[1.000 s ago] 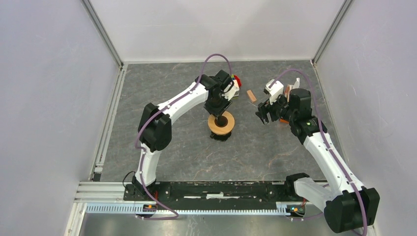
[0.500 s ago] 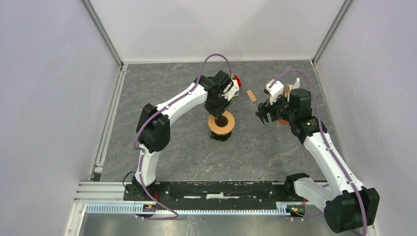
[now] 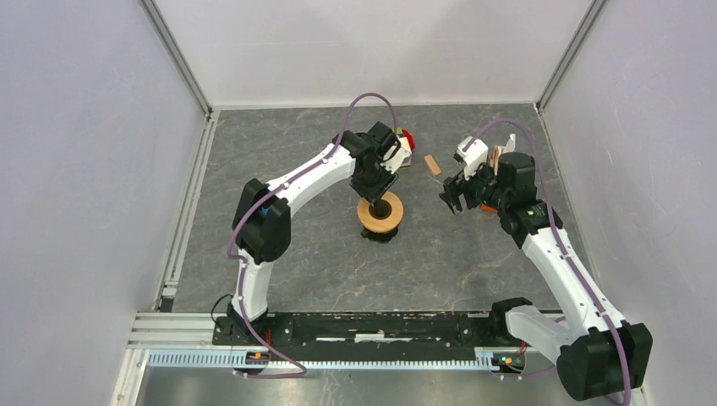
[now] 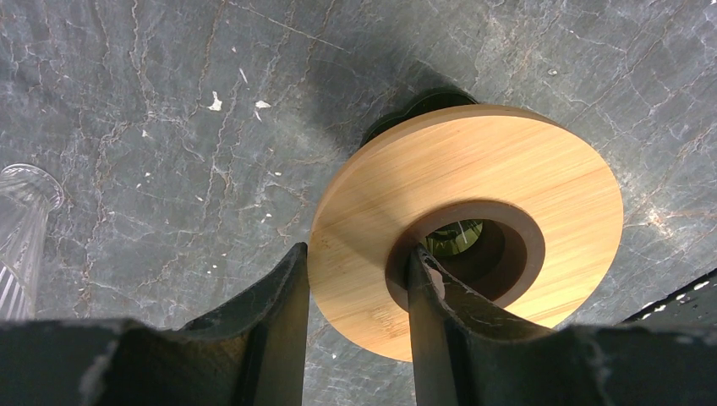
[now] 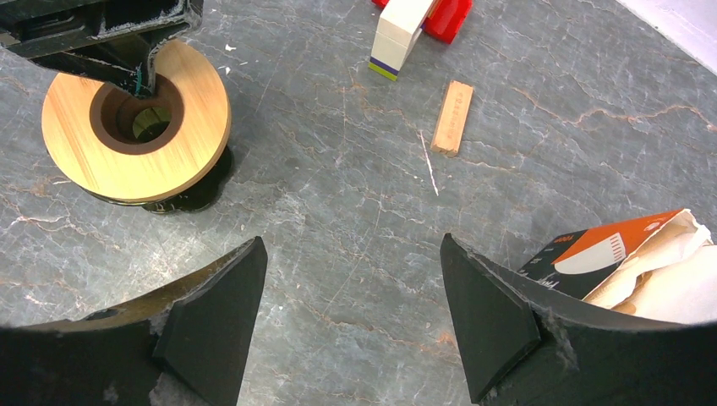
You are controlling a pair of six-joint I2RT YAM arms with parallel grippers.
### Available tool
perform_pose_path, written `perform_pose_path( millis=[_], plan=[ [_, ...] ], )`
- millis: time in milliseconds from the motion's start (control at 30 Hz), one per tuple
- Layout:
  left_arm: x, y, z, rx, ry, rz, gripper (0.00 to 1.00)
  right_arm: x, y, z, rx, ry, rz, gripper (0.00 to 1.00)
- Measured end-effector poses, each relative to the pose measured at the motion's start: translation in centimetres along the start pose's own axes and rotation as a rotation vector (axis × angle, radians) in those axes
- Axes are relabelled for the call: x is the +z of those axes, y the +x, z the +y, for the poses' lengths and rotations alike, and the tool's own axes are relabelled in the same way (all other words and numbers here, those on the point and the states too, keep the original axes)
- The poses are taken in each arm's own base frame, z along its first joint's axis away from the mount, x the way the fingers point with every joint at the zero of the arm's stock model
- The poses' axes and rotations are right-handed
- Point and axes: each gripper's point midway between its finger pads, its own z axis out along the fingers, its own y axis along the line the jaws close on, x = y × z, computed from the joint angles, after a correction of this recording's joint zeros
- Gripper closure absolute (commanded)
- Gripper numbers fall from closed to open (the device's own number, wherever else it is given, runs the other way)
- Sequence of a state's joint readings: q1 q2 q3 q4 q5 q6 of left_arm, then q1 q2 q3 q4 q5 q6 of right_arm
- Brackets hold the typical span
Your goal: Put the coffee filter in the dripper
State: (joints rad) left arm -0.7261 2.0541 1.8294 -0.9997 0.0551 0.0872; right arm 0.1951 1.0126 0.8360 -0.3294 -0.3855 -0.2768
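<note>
The dripper stands near the middle of the grey stone table, and its tan wooden ring sits on a black base. The left gripper comes down on it from above and pinches the ring: one finger is against the outer edge and the other finger is inside the middle hole, against its wall. No paper is in the hole, where only something dark and a little green shows. A clear ribbed glass piece lies on the table at the left edge of the left wrist view, apart from the ring.

The right gripper hangs over bare table to the right of the dripper, with the jaws spread wide and nothing between them. The coffee filter is well apart from the dripper. It is white paper that comes out of an open orange and black packet on the right side of the table, just beside the right gripper.

Farther back lie a small wooden block, a cream block and a red block.
</note>
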Motion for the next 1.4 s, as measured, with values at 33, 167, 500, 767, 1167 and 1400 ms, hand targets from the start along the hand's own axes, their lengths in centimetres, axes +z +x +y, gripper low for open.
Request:
perform_pose_path(
  millis=[33,167,500,767,1167,1400],
  plan=[
    [0.0,0.0,0.0,0.000,0.000,0.001,0.72,0.0,0.0,0.0,0.000,0.000,0.000,0.18],
    [0.1,0.1,-0.1,0.000,0.003,0.002,0.67,0.0,0.0,0.0,0.000,-0.002,0.000,0.17],
    [-0.3,0.0,-0.1,0.001,0.002,-0.007,0.48,0.0,0.0,0.0,0.001,-0.001,0.000,0.16],
    [-0.3,-0.1,-0.4,0.008,0.004,-0.006,0.39,0.0,0.1,0.0,0.001,-0.001,0.000,0.16],
    [-2.5,-0.6,-0.6,0.014,0.002,-0.050,0.07,0.1,0.4,-0.1,0.005,0.002,0.005,0.16],
    [-9.8,-1.9,0.9,-0.016,-0.020,-0.225,0.13,0.1,0.3,-0.1,0.004,0.003,0.003,0.16]
  ],
)
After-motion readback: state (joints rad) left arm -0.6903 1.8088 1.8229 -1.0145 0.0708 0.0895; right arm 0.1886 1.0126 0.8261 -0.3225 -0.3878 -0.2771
